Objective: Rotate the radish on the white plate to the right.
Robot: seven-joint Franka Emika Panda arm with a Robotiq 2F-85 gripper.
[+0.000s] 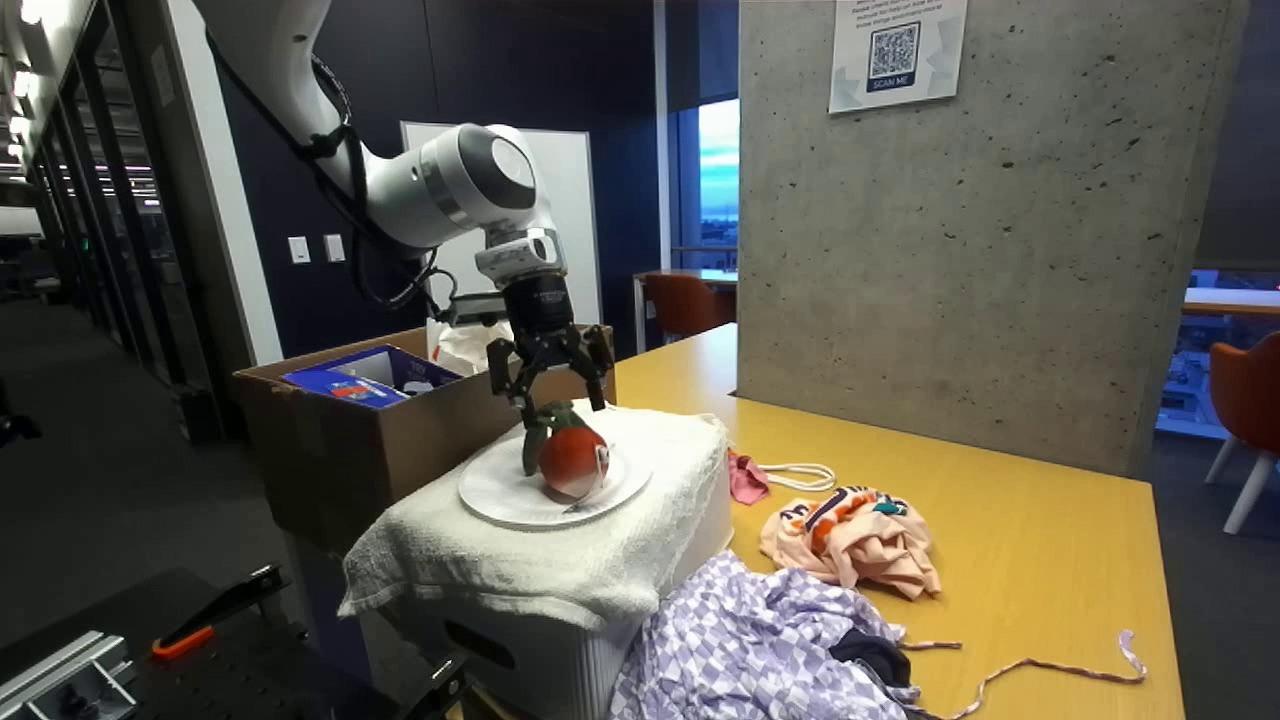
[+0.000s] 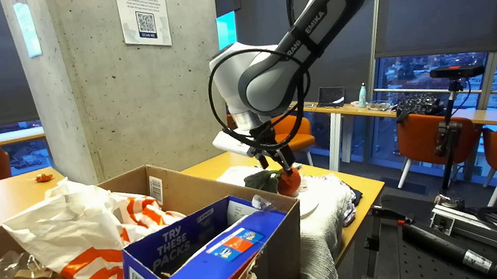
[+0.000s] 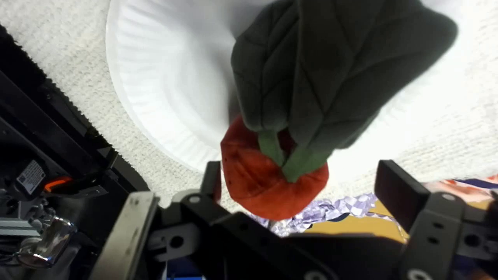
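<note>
Radish point(image 1: 570, 458) sits on the white plate point(image 1: 495, 490) in an exterior view. Plate lies on white towelling point(image 1: 450, 550), which covers a pale bin point(image 1: 560, 660) and hangs over its front edge. Yellow worktop point(image 1: 1040, 540) to picture right, running back to a concrete pillar point(image 1: 970, 270); peach cloth point(image 1: 850, 555) and checked fabric point(image 1: 740, 640) lie on it, near the bin. Cardboard box point(image 1: 330, 450) stands just beside the towelling, at picture left. Pincer point(image 1: 562, 403) points down just above the radish.

In an exterior view, the cardboard box takes up the foreground, its corner hiding part of the plate. Orange chairs point(image 2: 440, 136) stand along a window counter point(image 2: 348, 110) behind; a black cart point(image 2: 393, 263) is near the worktop's edge.

Wrist view: pincer released, fingers point(image 3: 400, 190) wide apart; radish shows between them, nearer the picture-left finger, contact unclear. It overlaps the plate's lower rim; plain plate surface shows left of the green leaves point(image 3: 342, 70), and a towelling margin lies beyond the rim, ending in a diagonal edge.
</note>
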